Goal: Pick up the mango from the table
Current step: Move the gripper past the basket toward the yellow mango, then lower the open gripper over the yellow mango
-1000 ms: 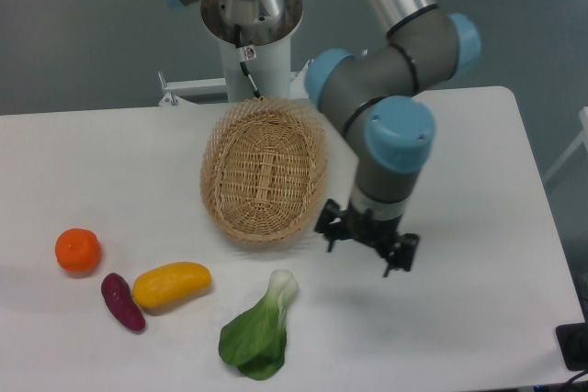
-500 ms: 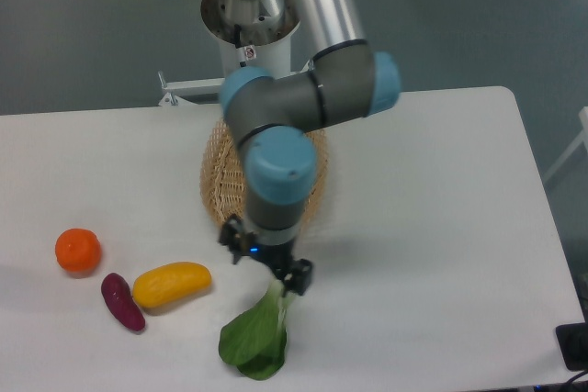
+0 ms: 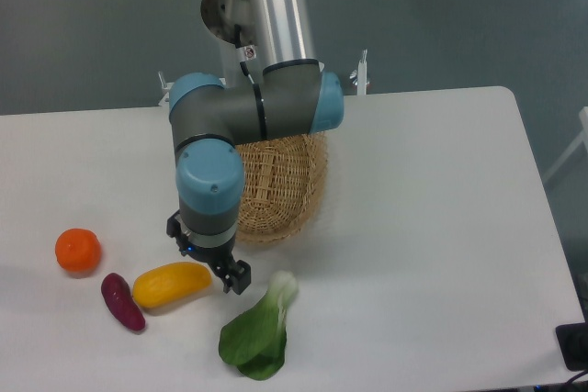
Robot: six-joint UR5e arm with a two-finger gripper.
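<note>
The mango (image 3: 168,285), an elongated yellow fruit shading to orange, lies on the white table (image 3: 441,254) at the front left. My gripper (image 3: 209,263) hangs just above and to the right of the mango's right end. Its dark fingers point down; from this angle I cannot tell how far apart they stand, and nothing shows between them.
A round orange (image 3: 77,251) and a small purple sweet potato (image 3: 122,301) lie left of the mango. A green bok choy (image 3: 258,332) lies to its right. A wicker basket (image 3: 276,185) stands behind, partly hidden by the arm.
The arm has swung left across the table, from right of the basket, over the bok choy, to just above the mango's right end.
</note>
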